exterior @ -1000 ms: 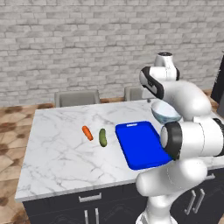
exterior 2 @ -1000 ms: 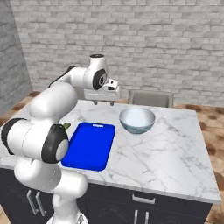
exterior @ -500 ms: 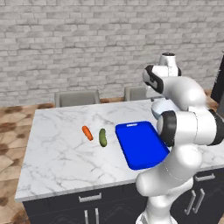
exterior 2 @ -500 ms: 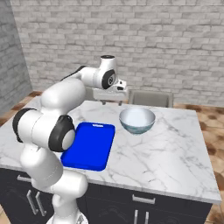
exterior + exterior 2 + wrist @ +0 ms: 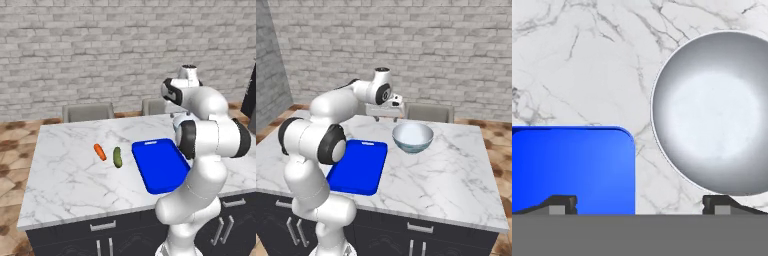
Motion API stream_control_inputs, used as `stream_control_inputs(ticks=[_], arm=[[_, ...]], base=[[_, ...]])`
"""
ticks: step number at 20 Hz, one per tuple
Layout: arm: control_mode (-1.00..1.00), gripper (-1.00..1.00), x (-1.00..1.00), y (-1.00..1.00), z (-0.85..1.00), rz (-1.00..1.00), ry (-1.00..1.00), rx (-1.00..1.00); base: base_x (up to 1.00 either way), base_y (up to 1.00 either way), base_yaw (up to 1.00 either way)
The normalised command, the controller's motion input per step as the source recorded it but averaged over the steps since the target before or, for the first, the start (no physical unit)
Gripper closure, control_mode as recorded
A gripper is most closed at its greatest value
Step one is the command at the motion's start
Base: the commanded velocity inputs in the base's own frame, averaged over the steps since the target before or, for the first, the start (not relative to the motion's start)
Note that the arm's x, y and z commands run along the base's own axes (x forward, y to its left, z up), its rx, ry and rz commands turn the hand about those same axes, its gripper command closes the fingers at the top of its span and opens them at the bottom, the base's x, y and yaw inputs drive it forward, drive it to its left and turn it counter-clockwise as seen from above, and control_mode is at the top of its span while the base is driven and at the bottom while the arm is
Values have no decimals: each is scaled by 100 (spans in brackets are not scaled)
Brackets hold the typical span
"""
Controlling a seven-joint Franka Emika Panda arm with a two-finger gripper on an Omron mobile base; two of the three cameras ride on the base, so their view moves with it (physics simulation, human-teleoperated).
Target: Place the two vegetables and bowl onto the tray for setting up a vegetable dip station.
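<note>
The orange carrot and the dark green cucumber lie side by side on the marble counter, left of the blue tray. That tray holds nothing. The pale bowl stands on the counter just right of the tray's far end; my arm hides it in the left base view. My gripper hangs open and empty above the counter, behind the gap between tray and bowl. Looking down from the hand, the tray's corner is at lower left and the bowl at right, with my gripper between them.
Grey chairs stand behind the island, in front of a brick wall. The marble counter reaches well to the right of the bowl and ends at a front edge above dark cabinets.
My arm has swung rightward over the tray's far end toward the bowl, and the hand has dipped slightly. It now hides the bowl in the left base view. The jaws stayed open.
</note>
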Motion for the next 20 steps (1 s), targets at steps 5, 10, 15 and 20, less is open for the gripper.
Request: stream_control_inputs(ticks=[5, 10, 15, 20], arm=[[-100, -100, 48, -7, -21, -5, 0, 0], [-100, -100, 47, -9, -33, -8, 1, -1], [-100, -100, 25, -14, -31, -7, 0, 0], [-100, -100, 18, -15, -28, -3, 0, 0]], base=[[0, 0, 0], [0, 0, 0], [0, 0, 0], [0, 0, 0]])
